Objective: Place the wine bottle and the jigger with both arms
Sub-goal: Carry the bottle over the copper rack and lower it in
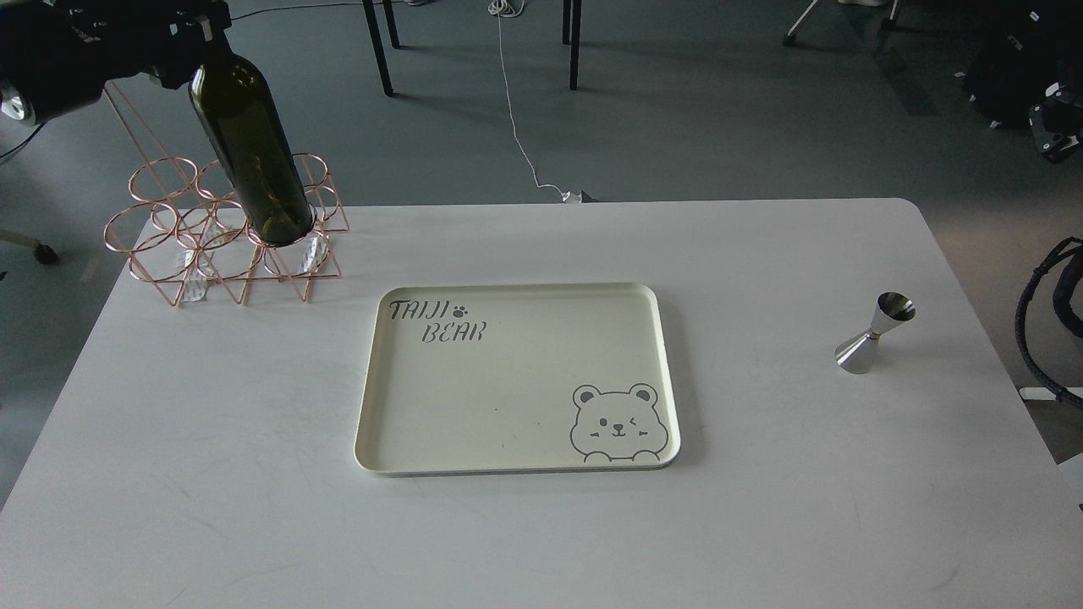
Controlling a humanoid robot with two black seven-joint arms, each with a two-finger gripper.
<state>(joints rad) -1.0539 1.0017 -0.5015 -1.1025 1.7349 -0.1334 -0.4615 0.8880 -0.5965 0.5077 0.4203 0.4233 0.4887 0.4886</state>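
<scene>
The dark olive-green wine bottle [250, 156] hangs tilted at the top left, its base over the rose-gold wire rack [224, 228]. My left gripper [196, 25] is shut on the bottle's neck at the upper left corner. The steel jigger [876, 332] stands upright on the white table [761, 474] at the right, untouched. My right arm shows only as black cabling [1045, 321] at the right edge; its gripper is out of view.
A cream tray [516, 378] printed with "TAIJI BEAR" and a bear face lies in the table's middle. Chair legs and a white cable stand on the floor behind the table. Dark equipment sits at the top right.
</scene>
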